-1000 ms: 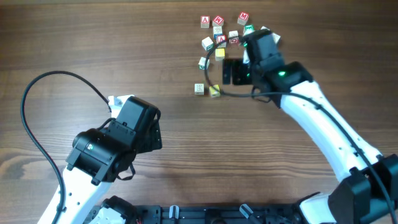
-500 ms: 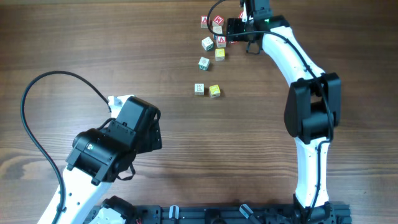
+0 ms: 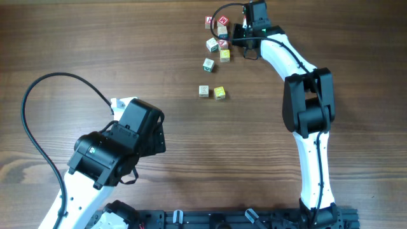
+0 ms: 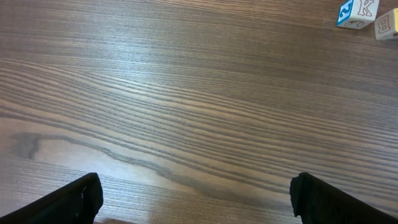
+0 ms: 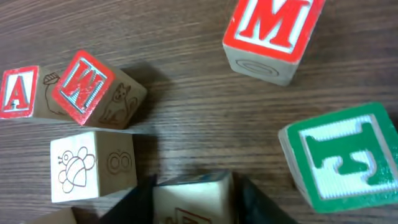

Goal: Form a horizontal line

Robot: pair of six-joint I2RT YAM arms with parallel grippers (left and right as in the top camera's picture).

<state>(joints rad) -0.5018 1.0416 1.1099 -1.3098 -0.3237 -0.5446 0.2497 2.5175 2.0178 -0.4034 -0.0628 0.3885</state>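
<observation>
Two small cubes, one pale [image 3: 203, 91] and one yellow [image 3: 219, 93], lie side by side in a short row at mid table. My right gripper [image 3: 237, 34] reaches into the loose cluster at the far edge. In the right wrist view its jaws [image 5: 194, 190] press both sides of a pale cube with a red marking [image 5: 193, 198]. My left gripper [image 4: 196, 200] hovers open over bare wood at the near left, with nothing between its fingers. Two lettered cubes [image 4: 357, 11] show at the top right of the left wrist view.
Loose cubes crowd the held one: a red M cube [image 5: 273, 31], a green F cube [image 5: 342, 155], a red W cube [image 5: 93, 87], a red A cube [image 5: 17, 93] and a bee cube [image 5: 90, 165]. More cubes [image 3: 212, 44] lie left of the right gripper. A black cable [image 3: 38, 89] loops at the left.
My right arm swung from beside the cluster out to the far edge, and its jaws have narrowed onto the pale cube. The left arm has not moved.
</observation>
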